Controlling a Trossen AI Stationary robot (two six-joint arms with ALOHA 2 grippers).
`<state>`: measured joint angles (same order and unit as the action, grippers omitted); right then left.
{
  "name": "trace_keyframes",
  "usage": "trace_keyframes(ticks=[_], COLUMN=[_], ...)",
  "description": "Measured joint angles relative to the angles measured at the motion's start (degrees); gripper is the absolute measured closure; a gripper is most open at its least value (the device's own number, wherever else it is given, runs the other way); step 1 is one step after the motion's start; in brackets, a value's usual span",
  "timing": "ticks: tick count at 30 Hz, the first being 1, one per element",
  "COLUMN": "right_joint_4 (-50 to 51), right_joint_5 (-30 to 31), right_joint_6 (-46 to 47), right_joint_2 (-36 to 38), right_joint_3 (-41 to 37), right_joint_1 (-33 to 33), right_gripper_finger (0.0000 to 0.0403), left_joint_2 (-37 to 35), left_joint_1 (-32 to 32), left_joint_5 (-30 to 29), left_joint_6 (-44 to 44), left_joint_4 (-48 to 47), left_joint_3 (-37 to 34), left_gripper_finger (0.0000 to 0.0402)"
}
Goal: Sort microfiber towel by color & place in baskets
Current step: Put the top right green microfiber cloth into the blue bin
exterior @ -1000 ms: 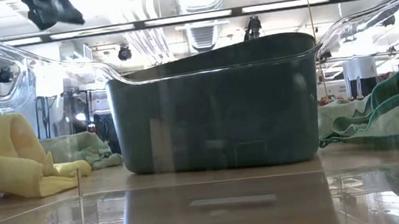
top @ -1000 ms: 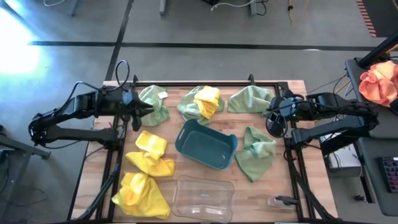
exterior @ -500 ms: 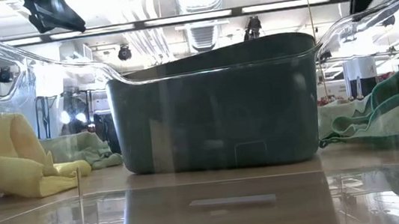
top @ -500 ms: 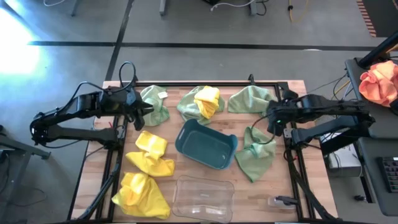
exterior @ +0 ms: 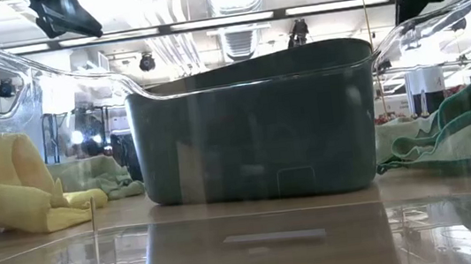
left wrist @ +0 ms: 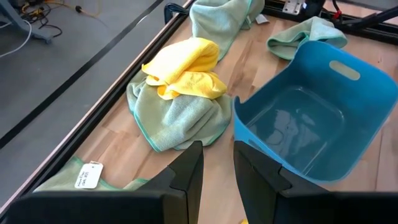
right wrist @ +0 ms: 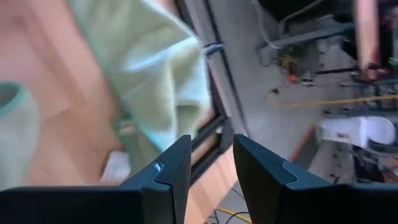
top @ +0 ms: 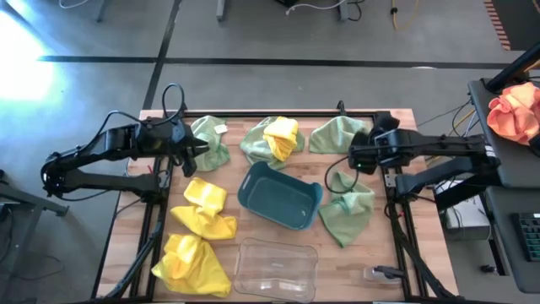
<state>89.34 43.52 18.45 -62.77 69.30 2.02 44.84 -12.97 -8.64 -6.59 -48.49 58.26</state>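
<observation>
Pale green towels lie at the far left point(top: 211, 142), far right point(top: 337, 133) and right point(top: 346, 209) of the table. Another green one in the far middle has a yellow towel point(top: 283, 135) on top. Two more yellow towels point(top: 202, 209) point(top: 192, 265) lie near left. The dark teal basket point(top: 280, 197) stands mid-table, with the clear basket point(top: 275, 268) nearer. My left gripper point(top: 202, 149) hovers open beside the far-left green towel. My right gripper point(top: 353, 160) hovers open between the two right-hand green towels, and its wrist view shows a green towel point(right wrist: 155, 74) below.
An orange-pink cloth point(top: 515, 110) lies on a stand off the table's right side. A small clear object point(top: 375, 273) sits at the near right corner. Black frame rails run along the table's left, right and far edges. Bare wood shows between the teal basket and the right towel.
My right gripper has moved a little toward the table's far edge, staying above the gap between the two right-hand green towels, and it has turned on the way. The towels and baskets have stayed where they were.
</observation>
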Motion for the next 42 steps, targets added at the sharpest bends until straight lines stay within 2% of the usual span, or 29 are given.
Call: trace_keyframes(ticks=[6, 13, 21, 27, 32, 37, 42], right_joint_4=[-7.9, -16.8, -30.9, -39.4, -42.0, -42.3, -42.4], right_joint_5=[0.1, -0.7, -9.9, -12.2, -12.7, -16.9, -18.2], right_joint_6=[-3.1, -5.6, -8.5, -7.5, -5.0, -4.9, -4.9], right_joint_2=[3.3, 7.1, 8.2, 7.8, 7.1, 6.4, 4.6], right_joint_3=[-1.0, -5.8, -15.5, -21.1, -23.7, -24.2, -24.2], right_joint_1=[3.5, 11.5, 19.3, 23.7, 27.4, 31.0, 34.4], right_gripper_finger=[0.0289, 0.0289, 0.0289, 0.0289, 0.0289, 0.0289, 0.0289], left_joint_2=[0.1, 0.1, 0.0, 0.1, 0.0, 0.1, 0.1], left_joint_1=[0.0, 0.0, 0.0, 0.0, 0.0, 0.0, 0.0], left_joint_5=[-1.5, -3.0, -3.0, -3.0, -2.9, -2.9, -2.9], left_joint_6=[2.0, 4.4, 4.6, 4.5, 4.4, 4.0, 3.9], left_joint_4=[0.0, 0.0, 0.0, 0.0, 0.0, 0.0, 0.5], left_joint_3=[0.0, 0.0, 0.0, 0.0, -0.2, -0.3, -0.8], left_gripper_finger=[0.0327, 0.0327, 0.0327, 0.0327, 0.0327, 0.0327, 0.0327])
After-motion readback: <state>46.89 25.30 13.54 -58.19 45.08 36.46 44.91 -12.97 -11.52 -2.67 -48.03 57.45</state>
